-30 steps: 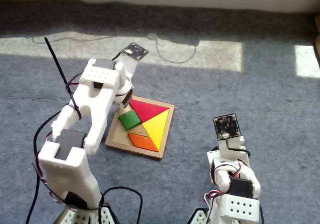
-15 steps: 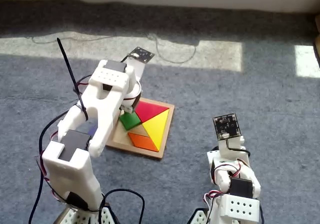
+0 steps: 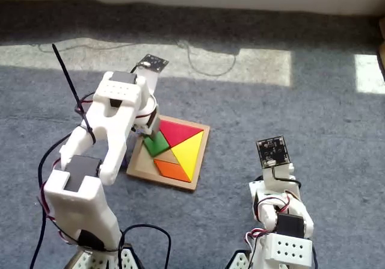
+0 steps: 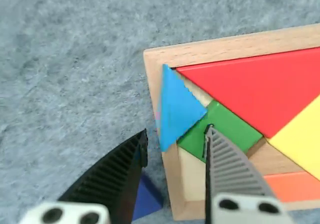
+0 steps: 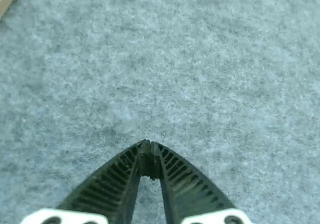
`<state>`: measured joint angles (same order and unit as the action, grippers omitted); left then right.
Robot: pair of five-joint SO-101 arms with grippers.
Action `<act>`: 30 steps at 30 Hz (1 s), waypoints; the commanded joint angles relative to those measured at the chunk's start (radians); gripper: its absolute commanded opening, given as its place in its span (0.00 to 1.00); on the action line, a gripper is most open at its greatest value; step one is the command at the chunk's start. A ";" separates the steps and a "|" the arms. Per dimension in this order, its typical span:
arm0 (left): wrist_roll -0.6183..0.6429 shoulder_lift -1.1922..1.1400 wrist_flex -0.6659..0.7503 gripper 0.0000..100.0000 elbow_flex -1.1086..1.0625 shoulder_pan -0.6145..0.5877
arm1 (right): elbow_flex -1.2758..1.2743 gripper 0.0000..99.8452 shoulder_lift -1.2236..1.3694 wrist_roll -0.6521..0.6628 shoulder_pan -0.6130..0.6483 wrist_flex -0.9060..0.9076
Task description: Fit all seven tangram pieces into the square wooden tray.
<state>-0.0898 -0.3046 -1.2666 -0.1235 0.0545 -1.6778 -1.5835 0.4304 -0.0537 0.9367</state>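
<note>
Now my left gripper (image 4: 176,130) hangs spread
Blue triangle (image 4: 176,106) lies crooked in the tray (image 4: 220,48) corner, against the green piece (image 4: 227,129)

A small triangle (image 4: 177,108) lies in the tray (image 4: 225,47) corner, overlapping the rim; another piece (image 4: 147,200) lies just outside.

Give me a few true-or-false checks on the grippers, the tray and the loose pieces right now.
1. The left gripper is open. True.
2. The right gripper holds a piece. False: it is shut on nothing, over bare carpet.
3. The light blue triangle lies out on the carpet. False: it sits at a corner of the tray, touching the green square.
4. A dark blue piece lies on the carpet beside the tray. True.
</note>
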 commanded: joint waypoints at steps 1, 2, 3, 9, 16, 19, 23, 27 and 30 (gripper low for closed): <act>0.008 0.061 0.006 0.20 0.021 -0.045 | -0.033 0.01 -0.012 0.000 -0.012 0.008; 0.008 0.062 0.006 0.20 0.022 -0.051 | -0.033 0.01 -0.012 0.000 -0.012 0.008; 0.008 0.064 0.005 0.20 0.024 -0.056 | -0.033 0.01 -0.012 0.000 -0.012 0.008; 0.008 0.065 0.005 0.20 0.025 -0.056 | -0.033 0.01 -0.012 0.000 -0.012 0.008; -0.048 0.150 0.005 0.20 0.033 -0.147 | -0.033 0.01 -0.012 0.000 -0.012 0.008; -0.110 0.216 -0.029 0.20 0.007 -0.183 | -0.033 0.01 -0.012 0.000 -0.012 0.008; -0.204 0.317 -0.061 0.20 -0.114 -0.199 | -0.033 0.01 -0.012 0.000 -0.012 0.008; -0.311 0.378 -0.058 0.20 -0.280 -0.200 | -0.033 0.01 -0.012 0.000 -0.012 0.008; -0.344 0.392 0.008 0.20 -0.372 -0.214 | -0.033 0.01 -0.012 0.000 -0.012 0.008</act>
<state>-0.3844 0.0284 -1.3157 -0.4089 -0.1358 -1.6778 -1.5835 0.4304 -0.0537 0.9367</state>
